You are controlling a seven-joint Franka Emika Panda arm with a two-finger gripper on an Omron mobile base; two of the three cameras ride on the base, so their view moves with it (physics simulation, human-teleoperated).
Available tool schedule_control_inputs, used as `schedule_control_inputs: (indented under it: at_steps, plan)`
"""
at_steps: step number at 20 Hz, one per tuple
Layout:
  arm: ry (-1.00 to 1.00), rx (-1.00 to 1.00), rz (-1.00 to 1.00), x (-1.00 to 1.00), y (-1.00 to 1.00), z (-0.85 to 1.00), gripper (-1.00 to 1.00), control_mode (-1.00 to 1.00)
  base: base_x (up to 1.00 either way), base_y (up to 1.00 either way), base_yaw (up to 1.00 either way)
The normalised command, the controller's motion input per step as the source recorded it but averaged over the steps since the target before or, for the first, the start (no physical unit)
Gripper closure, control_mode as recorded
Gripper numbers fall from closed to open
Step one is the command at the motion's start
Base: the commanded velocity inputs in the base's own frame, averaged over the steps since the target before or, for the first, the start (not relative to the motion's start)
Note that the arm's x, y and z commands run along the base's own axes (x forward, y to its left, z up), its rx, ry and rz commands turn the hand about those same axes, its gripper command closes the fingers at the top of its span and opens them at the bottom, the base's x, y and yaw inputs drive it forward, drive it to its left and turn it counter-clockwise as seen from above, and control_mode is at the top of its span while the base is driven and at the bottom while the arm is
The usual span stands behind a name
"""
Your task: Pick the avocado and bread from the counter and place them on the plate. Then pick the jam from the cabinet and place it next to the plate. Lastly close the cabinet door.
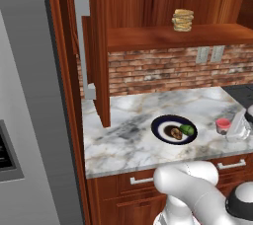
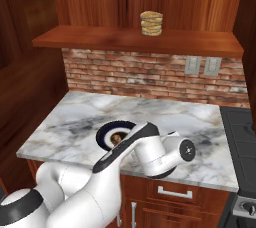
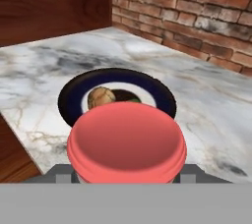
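Here the fingers were clenched on the jam, a squat pinkish-red jar with a smooth round lid, just right of the plate above the veined marble surface. The speckled brown bread and glossy green avocado lay side by side on the navy-rimmed plate. Tan flat discs were stacked on the wooden shelf.

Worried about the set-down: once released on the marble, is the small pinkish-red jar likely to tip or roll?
The small pinkish-red jar looks squat and rigid, so probably stable upright. Its round body would likely roll if laid over. The gripper holds it beside the navy-rimmed plate.
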Motion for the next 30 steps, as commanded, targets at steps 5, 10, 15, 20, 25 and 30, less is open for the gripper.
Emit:
schedule_control_inputs:
  at_steps: [5, 10, 15, 20, 25, 30]
  plan:
    - [0.0, -0.04, 0.0, 0.03, 0.28, -0.06, 1.0, -1.0, 0.0, 0.0, 0.0]
    - [0.0, 0.0, 0.04, 0.02, -0.04, -0.28, 1.0, -1.0, 0.0, 0.0, 0.0]
    - [0.0, 0.0, 0.09, 0.07, -0.15, -0.33, 1.0, -1.0, 0.0, 0.0, 0.0]
    - [0.0, 0.01, 0.13, 0.16, -0.23, -0.15, 1.0, -1.0, 0.0, 0.0, 0.0]
    - [0.0, 0.03, 0.15, 0.15, -0.29, -0.02, 1.0, -1.0, 0.0, 0.0, 0.0]
    - [0.0, 0.0, 0.08, 0.2, -0.09, -0.02, 1.0, -1.0, 0.0, 0.0, 0.0]
